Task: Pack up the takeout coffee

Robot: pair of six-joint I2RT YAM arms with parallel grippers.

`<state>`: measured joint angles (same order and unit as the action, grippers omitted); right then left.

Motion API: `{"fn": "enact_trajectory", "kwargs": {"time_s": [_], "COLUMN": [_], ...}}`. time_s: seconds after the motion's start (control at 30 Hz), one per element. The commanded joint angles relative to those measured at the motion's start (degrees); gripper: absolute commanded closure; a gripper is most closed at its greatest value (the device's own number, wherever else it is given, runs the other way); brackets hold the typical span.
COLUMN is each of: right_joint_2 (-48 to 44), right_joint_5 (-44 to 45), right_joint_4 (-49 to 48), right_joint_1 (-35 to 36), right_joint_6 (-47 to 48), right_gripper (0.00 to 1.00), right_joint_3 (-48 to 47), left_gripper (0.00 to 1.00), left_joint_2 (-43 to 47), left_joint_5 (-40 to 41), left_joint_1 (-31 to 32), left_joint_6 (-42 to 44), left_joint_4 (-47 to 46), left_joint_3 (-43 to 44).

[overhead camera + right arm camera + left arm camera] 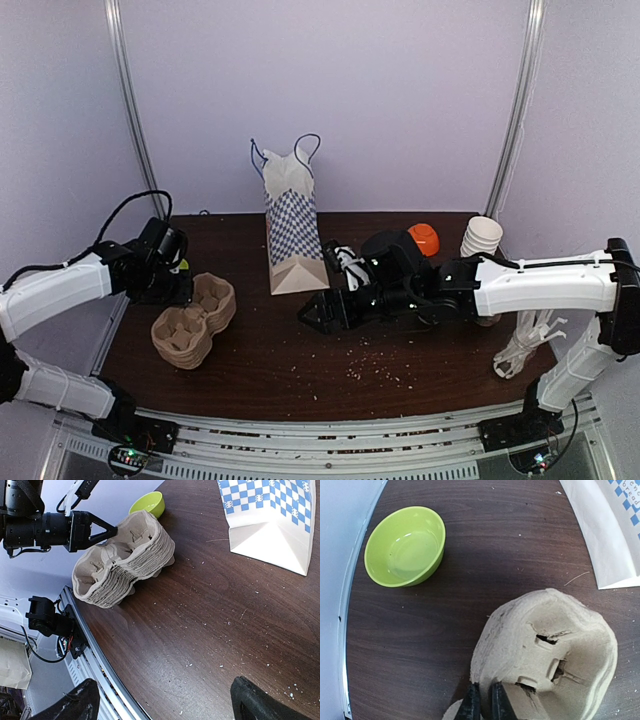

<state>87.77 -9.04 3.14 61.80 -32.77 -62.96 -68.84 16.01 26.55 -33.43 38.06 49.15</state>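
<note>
The takeout coffee (346, 263) does not show clearly. A stack of beige pulp cup carriers (195, 320) (125, 555) sits at the left of the table. My left gripper (190, 290) (485, 689) is shut on the rim of the top carrier (555, 650); one finger is inside the wall, the other outside. My right gripper (318, 315) (165, 684) hangs open well above bare table in the middle, with nothing between its fingers.
A blue-checked paper bag (290, 225) (270, 520) stands upright at the back centre. A green bowl (405, 545) (147, 503) lies beyond the carriers. A stack of lidless paper cups (481, 237), an orange object (424, 238) and white plastic cutlery (525, 345) are at the right.
</note>
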Motion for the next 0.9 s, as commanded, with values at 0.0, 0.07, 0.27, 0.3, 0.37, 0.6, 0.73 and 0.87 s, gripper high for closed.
{"fn": "enact_trajectory", "kwargs": {"time_s": [0.0,0.07,0.27,0.3,0.37,0.6,0.73,0.87], "right_joint_2": [0.98,1.25,2.08,2.16,2.38,2.97,3.16,3.35], "right_joint_5": [0.55,0.46,0.08,0.0,-0.11,-0.35,-0.28,-0.28], "right_joint_4": [0.29,0.2,0.03,0.03,0.03,0.27,0.47,0.55], "right_joint_1": [-0.01,0.01,0.04,-0.01,0.06,0.05,0.01,0.01], "right_joint_6": [0.1,0.03,-0.38,-0.43,-0.58,-0.81,-0.83,-0.72], "right_gripper": [0.07,0.07,0.07,0.07,0.06,0.06,0.06,0.06], "right_joint_3": [-1.53,-1.68,-2.07,-2.11,-2.27,-2.68,-2.96,-3.12], "left_gripper": [1.0,1.0,1.0,1.0,1.0,0.9,0.88,0.89], "left_joint_2": [3.0,3.98,5.3,5.23,5.12,4.62,4.16,4.15], "left_joint_5": [-0.16,-0.59,-1.12,-1.2,-1.51,-1.55,-1.37,-1.16], "left_joint_1": [-0.48,-0.52,-0.49,-0.49,-0.46,-0.45,-0.51,-0.46], "left_joint_6": [0.13,0.21,0.4,0.42,0.33,0.94,1.01,1.13], "left_joint_4": [0.54,0.69,0.96,0.96,0.77,-0.63,-1.27,-1.5], "left_joint_3": [2.6,2.69,2.93,2.77,2.41,0.49,-0.59,-0.66]}}
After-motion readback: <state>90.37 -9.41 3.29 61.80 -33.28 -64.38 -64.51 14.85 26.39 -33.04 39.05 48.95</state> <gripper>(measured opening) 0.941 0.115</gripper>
